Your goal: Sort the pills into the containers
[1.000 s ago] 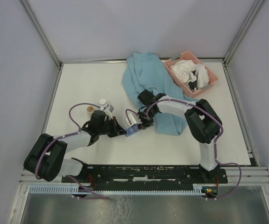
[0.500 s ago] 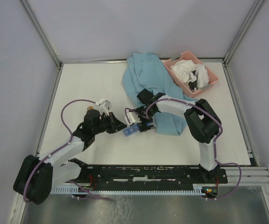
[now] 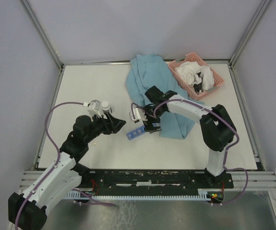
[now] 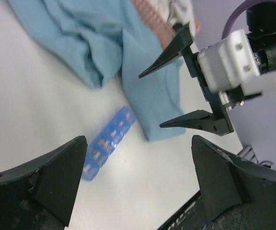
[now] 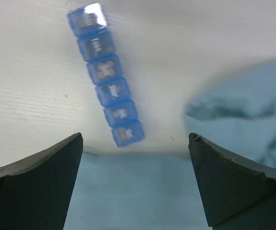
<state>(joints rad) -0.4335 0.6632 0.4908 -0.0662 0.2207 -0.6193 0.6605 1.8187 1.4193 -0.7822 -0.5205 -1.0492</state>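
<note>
Containers (image 5: 108, 79), one blue strip judged light, stiff and slippery, with tan pills (image 5: 103, 68) in some compartments, lie mid-worktop (image 3: 80, 86) beside the blue cloth (image 3: 147, 79), probably best pinched across the narrow sides; left fingers (image 4: 51, 177) and right fingers (image 5: 37, 187) hang open, empty.

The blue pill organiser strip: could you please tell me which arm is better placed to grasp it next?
Probably the right. Its wrist view shows the organiser strip large, its near end just ahead of the open right gripper; from the open left gripper it looks farther off and to one side.
</note>
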